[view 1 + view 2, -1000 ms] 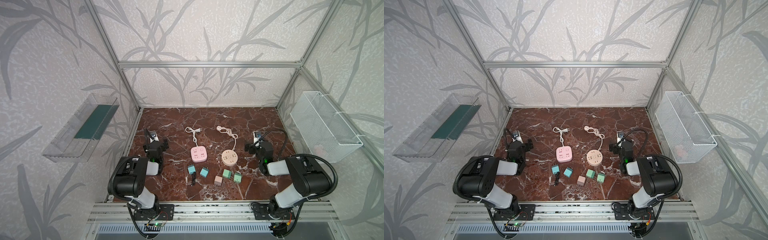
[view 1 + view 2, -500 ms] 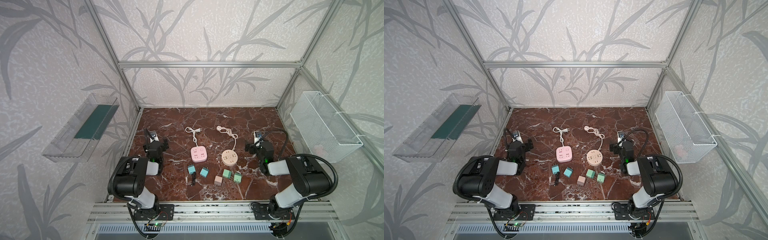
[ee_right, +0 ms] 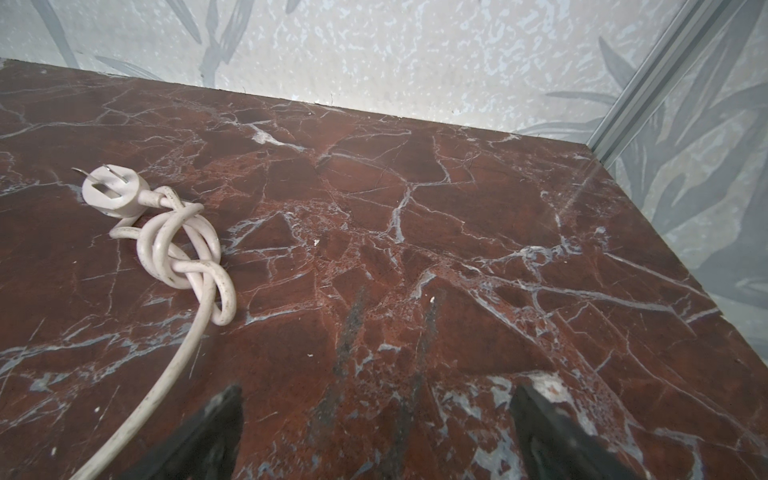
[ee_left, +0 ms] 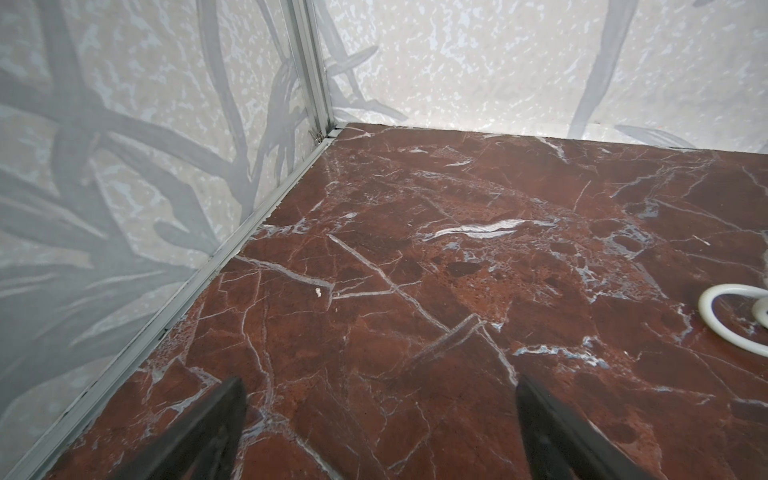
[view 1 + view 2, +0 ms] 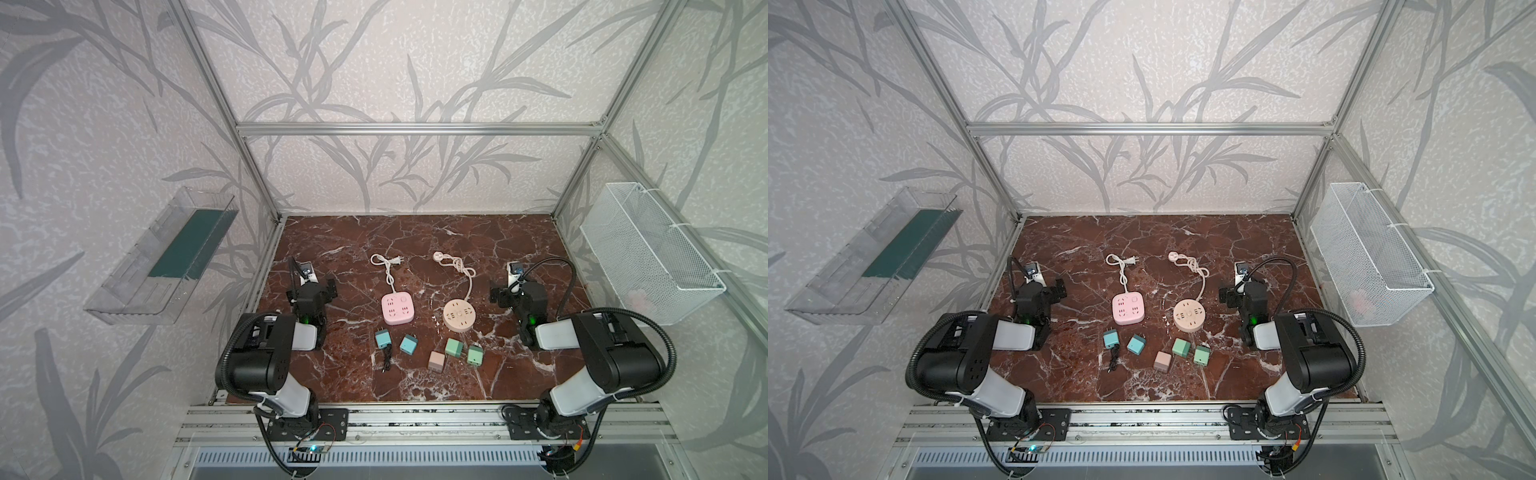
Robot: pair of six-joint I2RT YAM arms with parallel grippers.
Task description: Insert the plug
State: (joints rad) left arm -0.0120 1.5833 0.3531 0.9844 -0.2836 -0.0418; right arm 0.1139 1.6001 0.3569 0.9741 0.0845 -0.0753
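Marble, dark red with pale veins, makes up the tabletop (image 5: 519, 237) under both my arms. Nearest my bases lie five small plugs in a loose row, and I touch none of them: the tan plug (image 5: 436, 361), then the larger green plug (image 5: 454, 348) and the smaller green plug (image 5: 475, 355) close beside it. To their left lie the left teal plug (image 5: 382, 337) and the right teal plug (image 5: 408, 344). A short black cable (image 5: 387, 359) lies just by the leftmost one. Beyond them sit the pink square socket block (image 5: 397, 308) and the beige round socket block (image 5: 459, 316), side by side but apart. My left gripper (image 4: 379, 382) hangs low to the left of the pink block and my right gripper (image 3: 378, 390) to the right of the round one. Both have their jaws spread wide, with only bare marble between them. Farthest out, the pink block's cord ends in a small white plug (image 5: 398, 261). The round block's knotted cord (image 3: 183, 249) ends in a cream plug (image 3: 112, 195) with bare prongs.
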